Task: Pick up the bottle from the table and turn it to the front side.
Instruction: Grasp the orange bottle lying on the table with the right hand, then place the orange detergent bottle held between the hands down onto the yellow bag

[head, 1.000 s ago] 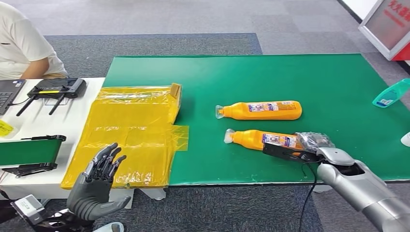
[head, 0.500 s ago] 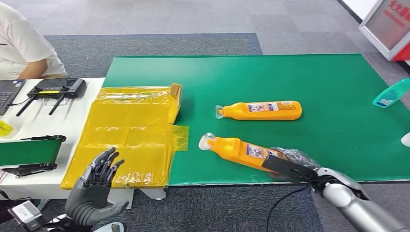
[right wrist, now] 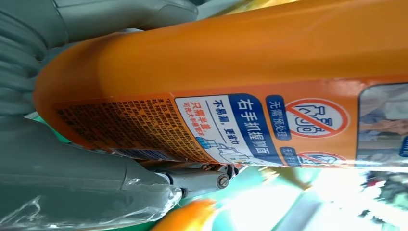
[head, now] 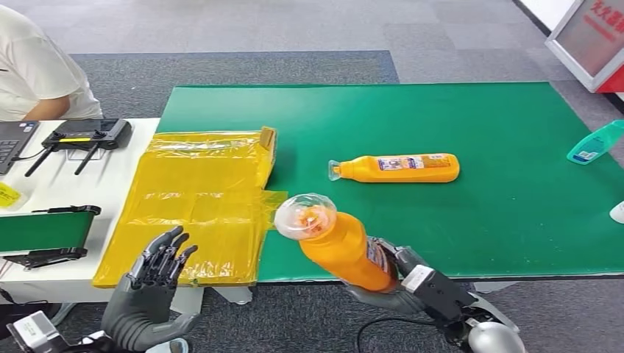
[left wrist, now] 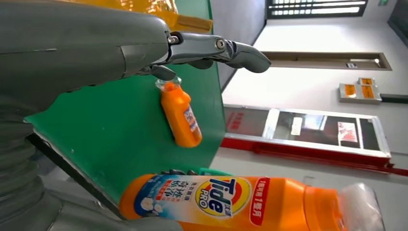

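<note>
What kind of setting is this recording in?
Probably a lab or office test area: grey carpet tiles, a green-covered table with detergent bottles, and a person seated at a side desk with a laptop.

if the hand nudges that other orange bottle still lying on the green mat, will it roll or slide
The second orange bottle lies on its side and looks rounded, so it would probably roll rather than slide. The green mat is flat with no rim, so little would stop it. It looks rigid plastic, unlikely to dent.

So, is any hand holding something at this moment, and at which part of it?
The right hand grips the orange bottle around its lower body, near the base, with the clear cap end free. The left hand holds nothing.
</note>
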You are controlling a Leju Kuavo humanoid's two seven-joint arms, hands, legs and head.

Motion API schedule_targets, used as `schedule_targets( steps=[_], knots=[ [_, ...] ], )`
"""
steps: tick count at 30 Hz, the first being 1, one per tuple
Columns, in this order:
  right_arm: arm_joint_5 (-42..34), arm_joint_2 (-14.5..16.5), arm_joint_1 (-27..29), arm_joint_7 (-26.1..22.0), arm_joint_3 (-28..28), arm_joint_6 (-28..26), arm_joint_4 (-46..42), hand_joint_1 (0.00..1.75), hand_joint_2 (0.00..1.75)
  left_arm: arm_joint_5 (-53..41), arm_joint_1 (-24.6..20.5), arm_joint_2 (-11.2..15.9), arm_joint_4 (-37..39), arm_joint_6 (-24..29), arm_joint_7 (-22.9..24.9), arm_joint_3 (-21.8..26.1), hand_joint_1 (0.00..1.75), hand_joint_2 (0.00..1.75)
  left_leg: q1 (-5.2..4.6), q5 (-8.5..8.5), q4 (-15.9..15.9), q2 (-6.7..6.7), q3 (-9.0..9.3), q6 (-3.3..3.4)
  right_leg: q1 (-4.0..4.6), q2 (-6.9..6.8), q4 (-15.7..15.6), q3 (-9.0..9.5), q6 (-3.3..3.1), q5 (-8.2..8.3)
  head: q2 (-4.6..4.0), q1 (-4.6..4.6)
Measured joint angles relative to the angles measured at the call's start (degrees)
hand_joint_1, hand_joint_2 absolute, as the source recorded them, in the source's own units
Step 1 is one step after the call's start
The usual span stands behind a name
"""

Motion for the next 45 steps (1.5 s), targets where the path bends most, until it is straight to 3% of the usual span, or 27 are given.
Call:
schedule_targets(
  steps=[6, 14, 25, 35, 45],
  knots=[
    [2.55, 4.02, -0.49, -2.27, 2.25, 1.16, -0.72, 1.75, 1.75, 5.22, -3.05, 0.03, 1.63, -0.72, 5.32, -3.8, 0.0, 1.75, -0.02, 0.04, 0.0, 0.0, 0.01, 0.03, -0.02, 0.0, 0.0, 0.02, 0.02, 0.05, 0.0, -0.01],
    [5.99, 6.01, -1.93, -2.45, 5.35, -0.15, -0.3, 1.75, 1.75, 6.36, -5.96, 0.57, 4.55, 0.14, 7.87, -8.09, 0.0, 1.75, -0.02, 0.04, 0.0, 0.0, 0.0, 0.02, -0.01, 0.0, 0.0, 0.01, 0.01, 0.05, 0.0, -0.01],
    [16.09, 7.09, -5.11, -0.84, 10.54, -7.78, 4.94, 1.75, 1.75, 3.1, -11.04, 5.78, 7.33, 3.35, 10.14, -16.17, 0.0, 1.75, -0.01, 0.07, 0.0, 0.0, 0.0, 0.02, -0.01, 0.0, 0.0, 0.02, 0.01, 0.05, 0.0, -0.01],
    [21.01, 7.46, -4.65, 1.11, 12.65, -10.8, 8.38, 1.75, 1.75, -6.77, -12.61, 6.69, 6.11, 7.8, 12.17, -17.34, 0.0, 1.75, -0.01, 0.06, 0.0, 0.0, 0.0, 0.02, -0.01, 0.0, 0.0, 0.0, 0.01, 0.04, 0.0, -0.02],
    [21.17, 7.5, -3.64, 1.14, 13.96, -10.95, 11.44, 1.75, 1.75, -9.18, -12.78, 6.16, 4.86, 8.37, 12.36, -17.06, 0.0, 1.75, -0.01, 0.05, 0.0, 0.0, 0.01, 0.02, -0.01, 0.0, 0.0, 0.0, 0.0, 0.04, 0.0, -0.02]
  ],
)
